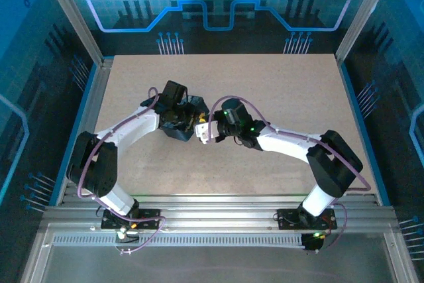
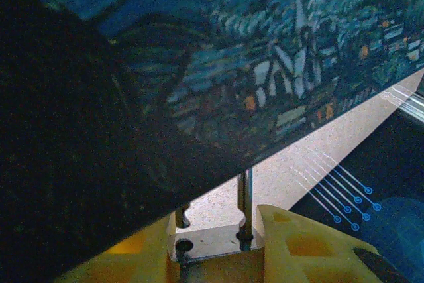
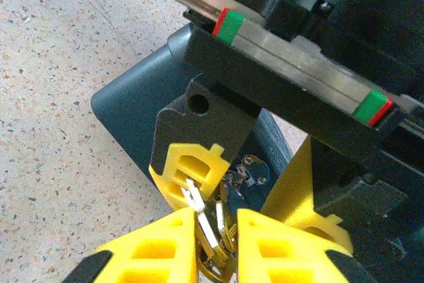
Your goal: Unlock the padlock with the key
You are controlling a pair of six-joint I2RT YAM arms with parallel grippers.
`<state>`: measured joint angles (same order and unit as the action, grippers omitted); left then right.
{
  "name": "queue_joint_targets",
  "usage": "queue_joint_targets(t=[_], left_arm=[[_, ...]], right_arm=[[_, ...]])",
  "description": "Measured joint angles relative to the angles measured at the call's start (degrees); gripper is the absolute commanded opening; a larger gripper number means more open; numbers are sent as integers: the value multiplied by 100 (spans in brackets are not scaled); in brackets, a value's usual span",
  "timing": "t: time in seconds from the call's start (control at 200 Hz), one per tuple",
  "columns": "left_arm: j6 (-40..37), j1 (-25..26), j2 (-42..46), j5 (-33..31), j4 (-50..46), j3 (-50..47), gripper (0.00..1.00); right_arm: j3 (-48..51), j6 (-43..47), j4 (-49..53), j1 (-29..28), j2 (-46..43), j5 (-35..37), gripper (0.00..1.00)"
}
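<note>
From above, left arm [image 1: 126, 130] and right arm [image 1: 291, 140] meet mid-surface [image 1: 278, 91] at the box [image 1: 173, 129]. Left wrist: left fingers [image 2: 301, 250] clamp the padlock [image 2: 212, 243], shackle upright. Right wrist: right fingers [image 3: 278, 243] narrow, pinching the key [image 3: 211, 226], which points far, padlock apparently just beyond.

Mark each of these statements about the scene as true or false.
1. The right gripper pinches the key. True.
2. The two grippers are far apart. False: they meet over the middle of the table.
3. The padlock sits between the fingers of the left gripper. True.
4. The box is plain red. False: it is dark blue with a painted pattern.
</note>
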<state>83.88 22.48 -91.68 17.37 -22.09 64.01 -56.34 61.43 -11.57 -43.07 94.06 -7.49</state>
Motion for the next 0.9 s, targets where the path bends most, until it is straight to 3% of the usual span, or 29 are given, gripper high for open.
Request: queue_joint_targets(t=[0.275,0.375,0.9], left_arm=[[20,-26,0,-144,11,2,0],[33,-31,0,-229,55,2,0],[616,-70,70,-654,619,-190,0]], right_arm=[[-4,-540,-205,-2,101,107,0],[2,-949,-321,-39,140,238,0],[424,-5082,-1580,-356,247,1703,0]])
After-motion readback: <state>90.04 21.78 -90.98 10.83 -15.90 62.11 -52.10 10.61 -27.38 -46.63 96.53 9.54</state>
